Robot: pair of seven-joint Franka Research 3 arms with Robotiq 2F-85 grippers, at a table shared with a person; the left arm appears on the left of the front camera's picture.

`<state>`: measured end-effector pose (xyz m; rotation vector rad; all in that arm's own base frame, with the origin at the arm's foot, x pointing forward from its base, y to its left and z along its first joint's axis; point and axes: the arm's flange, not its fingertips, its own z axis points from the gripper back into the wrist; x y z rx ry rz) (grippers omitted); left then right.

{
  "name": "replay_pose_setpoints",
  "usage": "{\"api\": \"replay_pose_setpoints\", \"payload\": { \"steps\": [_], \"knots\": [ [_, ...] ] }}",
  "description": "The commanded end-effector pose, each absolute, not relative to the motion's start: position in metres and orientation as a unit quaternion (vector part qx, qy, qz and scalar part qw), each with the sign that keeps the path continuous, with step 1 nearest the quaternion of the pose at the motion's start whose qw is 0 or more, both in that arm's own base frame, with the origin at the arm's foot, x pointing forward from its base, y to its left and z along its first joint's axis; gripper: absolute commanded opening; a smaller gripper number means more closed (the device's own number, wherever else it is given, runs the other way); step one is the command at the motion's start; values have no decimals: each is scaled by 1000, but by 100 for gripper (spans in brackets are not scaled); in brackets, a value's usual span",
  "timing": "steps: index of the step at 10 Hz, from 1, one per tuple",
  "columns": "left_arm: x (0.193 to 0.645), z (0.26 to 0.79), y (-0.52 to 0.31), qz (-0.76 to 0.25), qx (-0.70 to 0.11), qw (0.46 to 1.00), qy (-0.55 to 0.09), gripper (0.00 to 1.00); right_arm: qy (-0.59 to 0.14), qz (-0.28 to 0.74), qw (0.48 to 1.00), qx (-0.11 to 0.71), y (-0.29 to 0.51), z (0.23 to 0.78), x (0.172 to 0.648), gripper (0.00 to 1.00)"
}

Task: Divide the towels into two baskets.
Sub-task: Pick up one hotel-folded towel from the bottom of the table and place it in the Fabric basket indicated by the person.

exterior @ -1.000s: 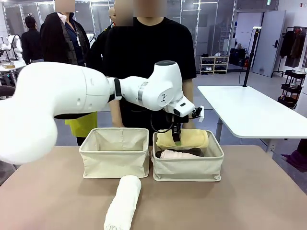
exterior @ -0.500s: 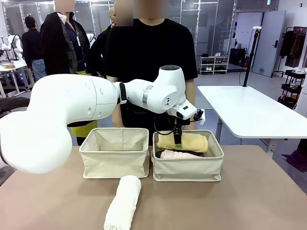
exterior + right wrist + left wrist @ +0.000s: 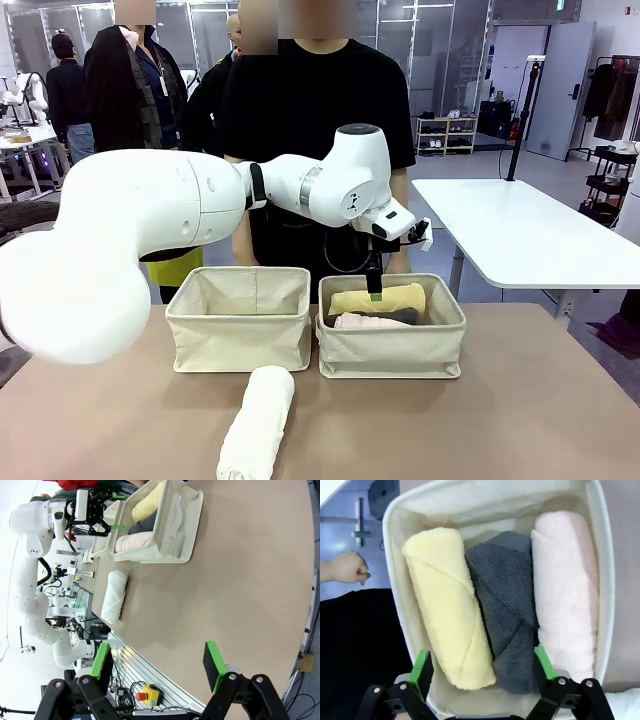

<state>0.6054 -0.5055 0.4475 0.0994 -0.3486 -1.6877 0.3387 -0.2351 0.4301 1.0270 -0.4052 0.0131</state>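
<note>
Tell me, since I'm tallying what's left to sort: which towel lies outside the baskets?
The white towel: it lies on the table, while the yellow towel, grey towel and pink towel share the right basket.

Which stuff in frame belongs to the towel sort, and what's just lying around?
Job: yellow towel, dark grey towel, pink towel, white towel, left basket, right basket.
Lying about: white side table, shelf rack, emergency-stop button.
</note>
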Motion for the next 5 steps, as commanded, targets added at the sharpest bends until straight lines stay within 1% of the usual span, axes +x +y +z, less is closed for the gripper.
{"api": "replay_pose_setpoints", "payload": {
  "steps": [1, 5],
  "knots": [
    [608, 443, -505, -744, 42, 649, -155, 100, -187, -5, 850, 493, -233, 434, 335, 92],
    [608, 443, -505, -744, 42, 649, -155, 100, -187, -5, 850, 493, -233, 434, 335, 92]
  ]
}}
